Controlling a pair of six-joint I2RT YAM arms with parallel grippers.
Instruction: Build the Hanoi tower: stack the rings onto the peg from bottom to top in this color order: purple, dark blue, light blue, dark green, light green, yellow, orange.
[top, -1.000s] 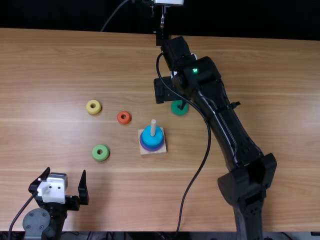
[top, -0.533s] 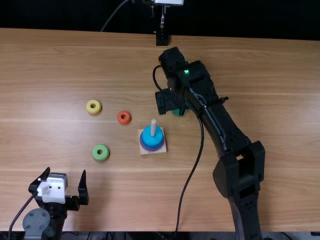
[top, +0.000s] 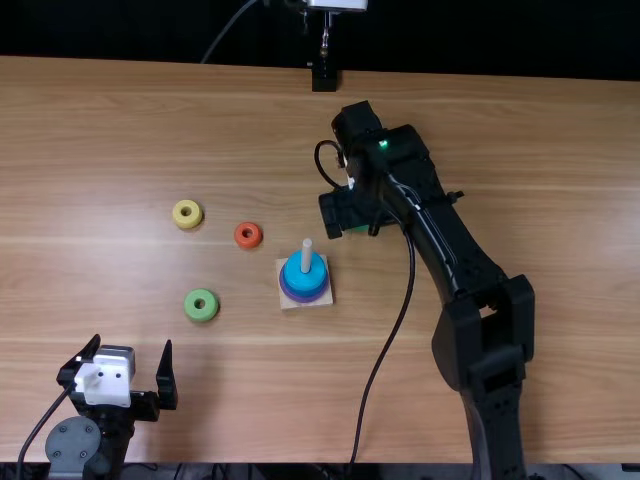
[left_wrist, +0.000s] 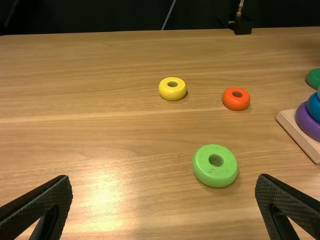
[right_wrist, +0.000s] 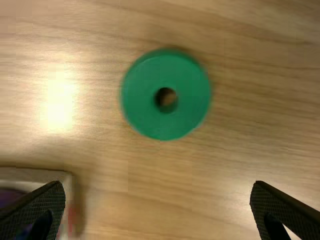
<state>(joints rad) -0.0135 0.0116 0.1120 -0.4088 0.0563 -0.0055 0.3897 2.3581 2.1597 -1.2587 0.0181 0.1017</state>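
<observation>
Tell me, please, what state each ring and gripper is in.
Purple ring: on peg, lowest
Top blue ring: on peg
Dark green ring: loose, flat
Light green ring: loose, flat
Yellow ring: loose, flat
Orange ring: loose, flat
Left gripper: open, empty
Right gripper: open, empty

Top view high, steeply down; left wrist low, forward; right close, downward; all 3 share base.

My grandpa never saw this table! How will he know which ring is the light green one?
On the wooden table, find the square base with the peg, then look left toward the left gripper. The light green ring lies there flat, hole up. It is paler than the dark green ring and the closest ring to that gripper.
</observation>
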